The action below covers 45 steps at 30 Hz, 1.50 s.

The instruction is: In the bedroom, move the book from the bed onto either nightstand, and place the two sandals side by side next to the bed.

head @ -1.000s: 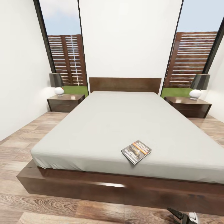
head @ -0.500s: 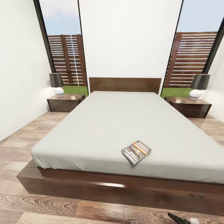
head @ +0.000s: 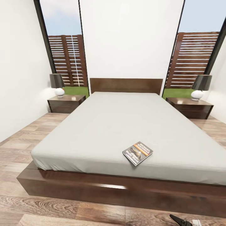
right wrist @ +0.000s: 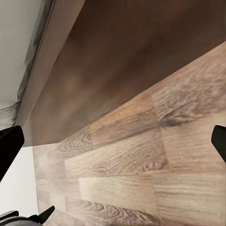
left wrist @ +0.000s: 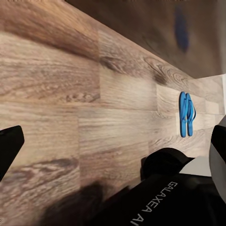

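The book (head: 137, 153) lies flat on the light-grey mattress of the bed (head: 125, 125), near its foot edge and right of centre. A nightstand (head: 66, 103) with a lamp stands left of the headboard, and another nightstand (head: 190, 107) stands to the right. In the left wrist view the two blue sandals (left wrist: 186, 114) lie side by side on the wood floor close to my base. My left gripper (left wrist: 113, 146) hangs open over bare floor with nothing in it. My right gripper (right wrist: 113, 143) is open and empty above the floor beside the bed frame; one of its fingertips (head: 176, 219) shows low in the head view.
The dark bed frame (head: 119, 188) runs across in front of me. Wood floor strips lie on both sides of the bed. Tall windows (head: 64, 47) flank the white back wall. My own dark base (left wrist: 174, 197) shows near the sandals.
The right gripper has sunk lower at the bottom edge of the head view. The book, bed and camera have not moved.
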Available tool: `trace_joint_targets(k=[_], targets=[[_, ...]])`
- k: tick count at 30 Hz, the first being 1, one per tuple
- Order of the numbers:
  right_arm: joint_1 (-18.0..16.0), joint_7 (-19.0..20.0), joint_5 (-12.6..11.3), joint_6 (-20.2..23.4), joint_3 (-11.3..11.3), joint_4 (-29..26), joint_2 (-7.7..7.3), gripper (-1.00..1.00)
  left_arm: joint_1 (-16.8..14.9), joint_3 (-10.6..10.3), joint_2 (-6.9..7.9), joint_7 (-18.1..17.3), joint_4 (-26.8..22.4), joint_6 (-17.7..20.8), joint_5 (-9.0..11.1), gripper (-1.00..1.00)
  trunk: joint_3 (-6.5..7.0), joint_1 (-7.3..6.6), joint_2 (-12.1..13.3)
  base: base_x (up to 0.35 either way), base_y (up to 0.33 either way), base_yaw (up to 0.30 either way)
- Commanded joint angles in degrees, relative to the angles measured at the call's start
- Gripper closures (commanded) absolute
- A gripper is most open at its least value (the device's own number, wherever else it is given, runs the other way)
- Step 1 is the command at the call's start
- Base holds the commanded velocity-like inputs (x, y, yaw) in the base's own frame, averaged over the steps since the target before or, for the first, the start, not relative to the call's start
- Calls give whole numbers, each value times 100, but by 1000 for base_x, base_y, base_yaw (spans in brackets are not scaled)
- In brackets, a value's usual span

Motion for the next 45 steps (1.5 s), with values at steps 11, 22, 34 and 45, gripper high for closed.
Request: trace_joint_targets(k=[11, 22, 34, 45], targets=[[-9, 25, -21, 58, 6, 18, 17, -100, -3, 9, 6, 2, 7, -12, 3, -100, -5, -1, -2, 0, 0, 0], [-9, 22, 8, 61, 6, 18, 20, -100, -3, 8, -49, 31, 7, -15, 4, -100, -5, -1, -2, 0, -18, 0], [-9, 19, 8, 72, 6, 18, 20, -100, -3, 8, -64, 39, 7, -9, 3, -100, -5, -1, -2, 0, -126, 0], [-9, 18, 6, 70, 6, 18, 15, -100, -3, 8, -77, 42, 15, -8, 8, -100, -5, -1, -2, 0, -151, -149]])
